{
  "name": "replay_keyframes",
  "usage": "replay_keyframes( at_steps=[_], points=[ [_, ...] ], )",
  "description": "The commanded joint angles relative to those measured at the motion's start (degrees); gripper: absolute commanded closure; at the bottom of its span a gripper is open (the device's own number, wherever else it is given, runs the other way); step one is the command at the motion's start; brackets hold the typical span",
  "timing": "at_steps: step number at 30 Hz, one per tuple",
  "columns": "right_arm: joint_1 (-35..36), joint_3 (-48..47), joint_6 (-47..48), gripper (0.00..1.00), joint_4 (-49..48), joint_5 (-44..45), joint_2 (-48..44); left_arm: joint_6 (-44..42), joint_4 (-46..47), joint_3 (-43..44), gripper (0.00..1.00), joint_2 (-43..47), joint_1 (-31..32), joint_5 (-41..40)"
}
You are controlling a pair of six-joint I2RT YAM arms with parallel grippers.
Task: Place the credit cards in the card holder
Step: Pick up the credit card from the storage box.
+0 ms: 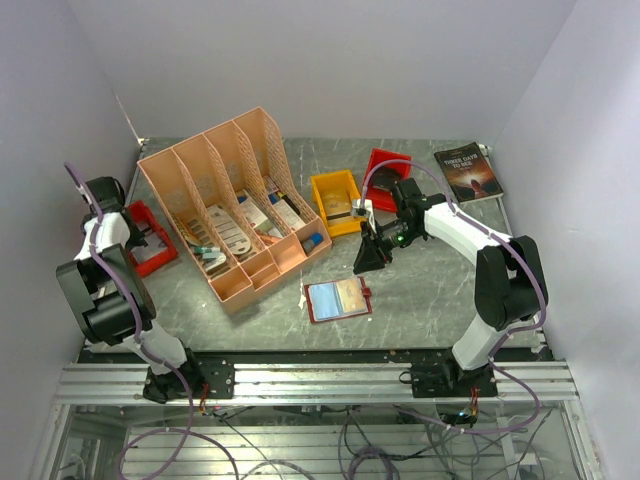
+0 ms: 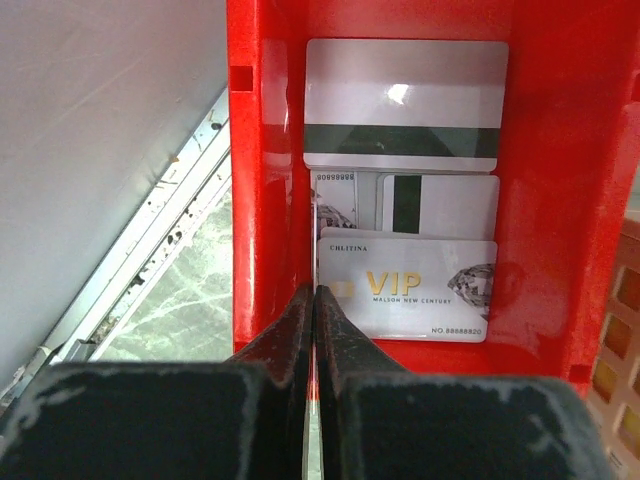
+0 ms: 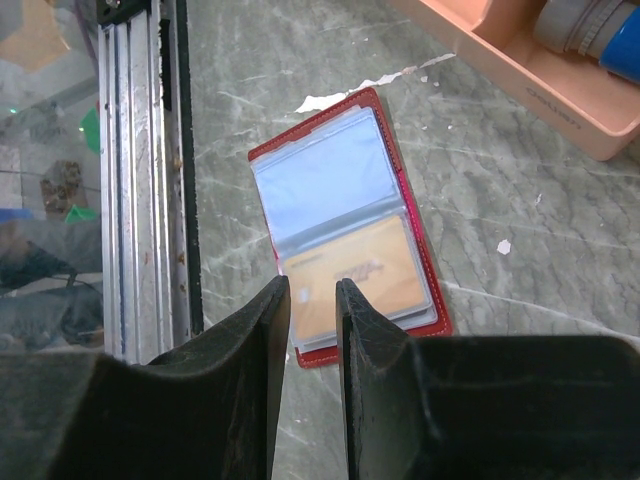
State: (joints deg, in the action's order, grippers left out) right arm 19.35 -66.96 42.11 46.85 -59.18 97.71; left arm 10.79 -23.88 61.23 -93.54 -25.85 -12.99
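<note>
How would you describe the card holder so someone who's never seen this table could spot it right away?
Find the big peach file organizer in the middle of the grey table. Just nearer the arms' bases than its right front corner, the card holder lies open and flat. It is the only thin red-edged thing with clear pockets, showing a blue card and an orange card.

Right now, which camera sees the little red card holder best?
The right wrist view: the card holder lies open, close up, its clear pockets easy to see. The top view shows it small and far off; the left wrist view misses it.
</note>
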Motion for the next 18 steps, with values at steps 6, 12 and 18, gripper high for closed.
replay_keyframes(
  at_steps=[6, 12, 18],
  points=[
    [0.25, -1.47, 0.43, 0.75, 0.26, -0.94, 0.51, 2.10, -4.72, 4.69, 0.93, 5.83, -0.43, 1.15],
    [0.25, -1.48, 0.43, 0.75, 0.36, -0.98, 0.40, 3.74, -7.03, 7.52, 0.93, 8.77, -0.43, 1.94],
    [0.25, -1.51, 0.59, 0.75, 0.44, -0.92, 0.33, 6.53, -9.08, 9.75, 0.93, 12.41, -0.48, 7.27]
  ],
)
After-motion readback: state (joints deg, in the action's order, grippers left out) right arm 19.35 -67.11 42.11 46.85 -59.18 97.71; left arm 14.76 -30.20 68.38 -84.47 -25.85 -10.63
